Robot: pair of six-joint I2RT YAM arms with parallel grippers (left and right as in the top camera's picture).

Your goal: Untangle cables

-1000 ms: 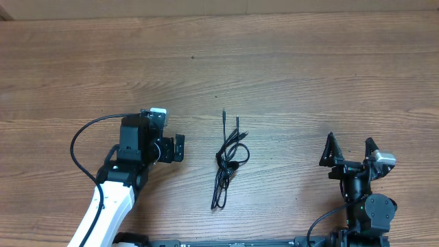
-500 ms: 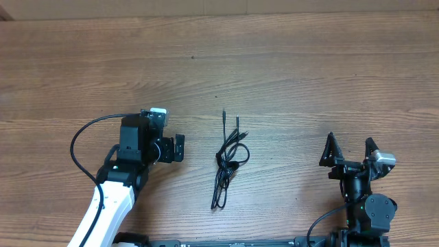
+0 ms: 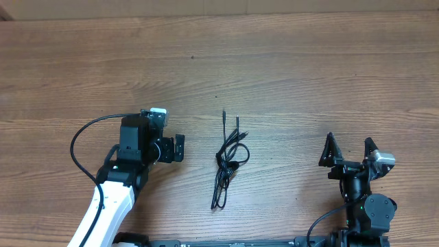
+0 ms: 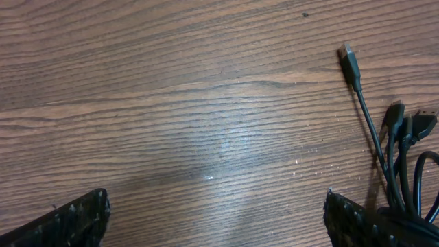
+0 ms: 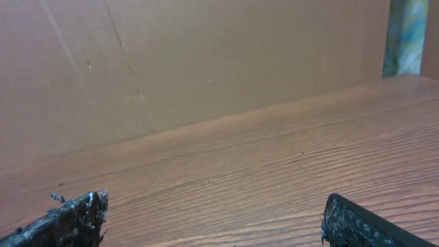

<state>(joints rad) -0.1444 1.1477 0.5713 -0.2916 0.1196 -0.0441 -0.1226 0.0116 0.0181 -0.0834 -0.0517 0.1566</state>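
At the near edge of the table [image 3: 288, 62], the right gripper [image 3: 350, 152] stands at about 4 o'clock from the cables [image 3: 230, 161], well apart from them. Its two black fingers [image 3: 329, 151] are spread wide with nothing between them. Its own camera shows both fingertips [image 5: 68, 219] at the bottom corners, with bare wood between them and a plain brown wall [image 5: 206, 62] beyond. The left gripper [image 3: 168, 149] sits at about 9 o'clock from the cables, near them but not touching. It is on the end of a white arm [image 3: 103, 213] that rises from 7 o'clock, with a thick black wire [image 3: 79, 144] looping off its 9 o'clock side. Its wrist view shows the fingertips [image 4: 75, 219] set far apart, open and empty over the wood. The cables lie on the table between the two grippers, roughly at the centre of the overhead view. They are thin black cords bunched into a narrow bundle that runs from 6 to 12 o'clock, with a knot-like crossing near the middle and a long loop trailing toward 6 o'clock. At the far end the slim plug tips [image 3: 224, 114] fan out toward 12 and 1 o'clock. In the left wrist view the cords [image 4: 391, 151] pass beside the finger on the 3 o'clock side, and whether they touch it cannot be told. One flat plug [image 4: 348, 60] reaches farthest.
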